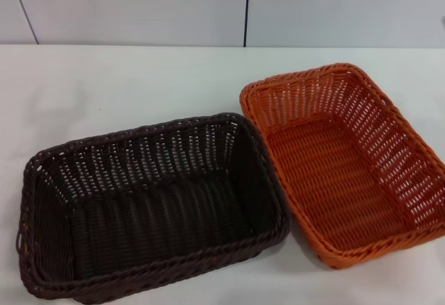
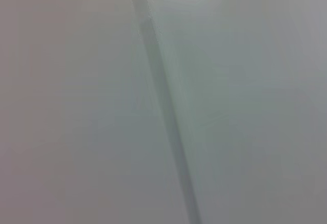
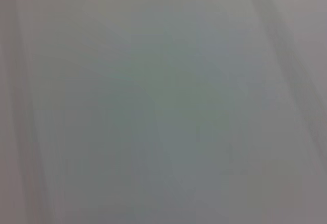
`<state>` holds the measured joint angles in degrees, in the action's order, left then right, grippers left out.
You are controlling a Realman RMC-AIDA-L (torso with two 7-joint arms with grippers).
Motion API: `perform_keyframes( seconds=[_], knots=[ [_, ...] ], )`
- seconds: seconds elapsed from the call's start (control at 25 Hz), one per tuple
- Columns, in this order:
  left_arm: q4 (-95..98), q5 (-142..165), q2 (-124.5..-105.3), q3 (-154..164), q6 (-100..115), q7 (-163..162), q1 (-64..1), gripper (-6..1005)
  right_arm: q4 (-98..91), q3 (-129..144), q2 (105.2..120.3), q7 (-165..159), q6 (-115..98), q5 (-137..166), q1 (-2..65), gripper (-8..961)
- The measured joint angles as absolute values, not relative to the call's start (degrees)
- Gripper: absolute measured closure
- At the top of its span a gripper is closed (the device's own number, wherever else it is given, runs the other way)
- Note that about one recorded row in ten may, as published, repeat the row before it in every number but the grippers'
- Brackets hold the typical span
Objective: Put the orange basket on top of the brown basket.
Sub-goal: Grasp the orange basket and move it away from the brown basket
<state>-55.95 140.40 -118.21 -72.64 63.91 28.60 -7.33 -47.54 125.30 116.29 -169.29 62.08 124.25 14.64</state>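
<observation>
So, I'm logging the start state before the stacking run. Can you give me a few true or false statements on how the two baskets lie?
1. The orange basket sits on the robot's right of the brown basket. True.
2. The orange basket is stacked on the brown one. False: both stand side by side on the white table.
3. Both baskets are empty. True.
4. A gripper holds the orange basket's rim. False: no gripper shows in any view.
5. The brown basket lies upside down. False: it is upright, opening up.
</observation>
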Motion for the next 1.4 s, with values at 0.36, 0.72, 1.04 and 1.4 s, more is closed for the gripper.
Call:
perform_keyframes(
  seconds=[0.36,0.72,1.04,1.4],
  knots=[
    [-28.8,135.1,-118.38,-76.0,72.1,9.2,-5.5,248,-87.8,108.2,106.23,-167.5,-6.4,133.0,15.8,144],
    [-24.2,132.7,-118.56,-75.6,73.1,6.4,-5.2,250,-106.8,67.0,116.78,-133.3,-94.1,133.7,29.8,144],
    [-24.2,131.3,-118.57,-75.8,70.2,6.3,-5.6,250,-104.7,64.9,117.56,-125.8,-116.9,134.7,31.2,144],
    [-24.5,129.7,-118.63,-75.4,68.9,6.2,-5.7,251,-99.1,68.5,118.25,-125.5,-118.2,137.9,31.5,143]
  ],
)
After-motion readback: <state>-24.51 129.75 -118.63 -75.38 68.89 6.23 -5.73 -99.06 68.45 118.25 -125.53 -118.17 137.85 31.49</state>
